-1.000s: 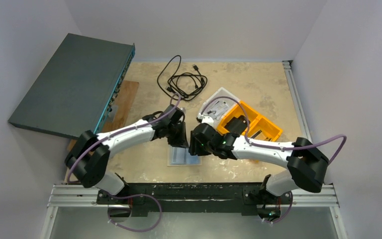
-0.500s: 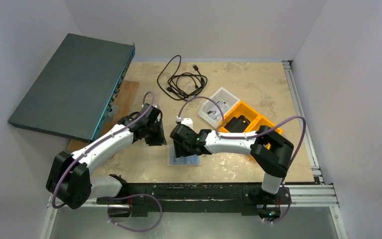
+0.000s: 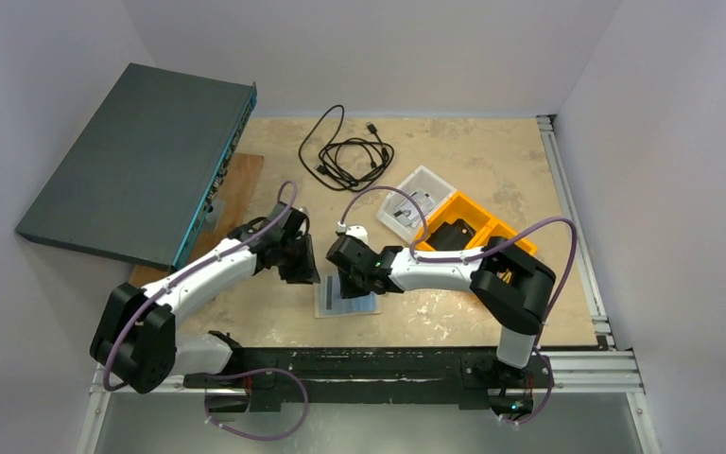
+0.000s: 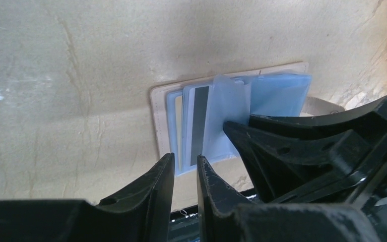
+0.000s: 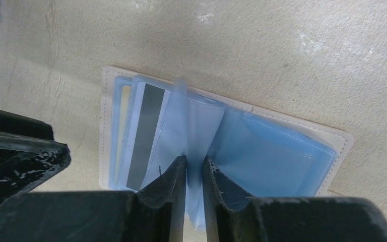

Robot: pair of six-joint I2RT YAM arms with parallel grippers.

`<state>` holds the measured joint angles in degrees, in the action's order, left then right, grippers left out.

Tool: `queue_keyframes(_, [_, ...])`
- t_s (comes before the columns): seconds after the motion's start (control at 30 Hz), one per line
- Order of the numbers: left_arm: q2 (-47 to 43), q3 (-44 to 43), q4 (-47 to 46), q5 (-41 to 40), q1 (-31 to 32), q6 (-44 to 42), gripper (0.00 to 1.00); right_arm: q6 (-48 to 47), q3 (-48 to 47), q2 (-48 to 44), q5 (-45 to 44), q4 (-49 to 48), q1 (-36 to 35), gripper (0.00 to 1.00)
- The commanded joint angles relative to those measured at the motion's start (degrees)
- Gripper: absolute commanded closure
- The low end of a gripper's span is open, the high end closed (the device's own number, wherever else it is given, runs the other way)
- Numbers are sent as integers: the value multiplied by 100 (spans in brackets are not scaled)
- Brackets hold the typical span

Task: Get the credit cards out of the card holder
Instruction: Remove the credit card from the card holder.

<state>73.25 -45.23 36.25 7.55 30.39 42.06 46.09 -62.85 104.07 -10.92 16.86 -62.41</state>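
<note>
Card holder [image 3: 345, 295] lies open and flat on the worktop [image 3: 454, 161], near edge, middle, right between the two arms. Right jaws are down on it, nipped almost shut on a clear blue sleeve [image 5: 191, 126] that stands up from the fold. Left jaws are over the holder's left far corner, closed to a sliver with nothing in them. They don't press on the holder, just hang over it.

One card [image 4: 199, 121], grey stripe up, peeks out of the left-hand pocket. No card is out yet.

Here's the worry. That sleeve looks fixed at the fold, so a pull by the right jaws could drag the whole holder up off the worktop unless the left side pins it. The grip is thin and the plastic slick, so it may simply slide free. The striped card lies flat, hard to get under. And both jaws are crowded over one small holder, so a bump between them is likely.
</note>
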Motion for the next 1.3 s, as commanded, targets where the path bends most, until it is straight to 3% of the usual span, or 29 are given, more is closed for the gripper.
queue_keyframes(0.0, [173, 130, -465, 507, -5, -177, 79, 97, 514, -115, 394, -335, 159, 87])
queue_keyframes(0.3, [841, 156, -1128, 1001, 288, -55, 79, 101, 1067, -253, 991, -1060, 404, 89])
queue_keyframes(0.73, [1455, 228, -1467, 956, 575, 36, 79, 120, 1396, -238, 1345, -1498, 598, 90])
queue_keyframes(0.87, [1469, 234, -1472, 901, 616, 98, 93, 113, 1374, -312, 1351, -1491, 607, 89])
queue_keyframes(0.93, [1437, 222, -1435, 838, 629, 116, 100, 84, 1305, -418, 1331, -1420, 611, 86])
queue_keyframes(1.27, [570, 198, -1033, 628, 700, 205, 100, -119, 798, -1326, 928, -574, 621, 48])
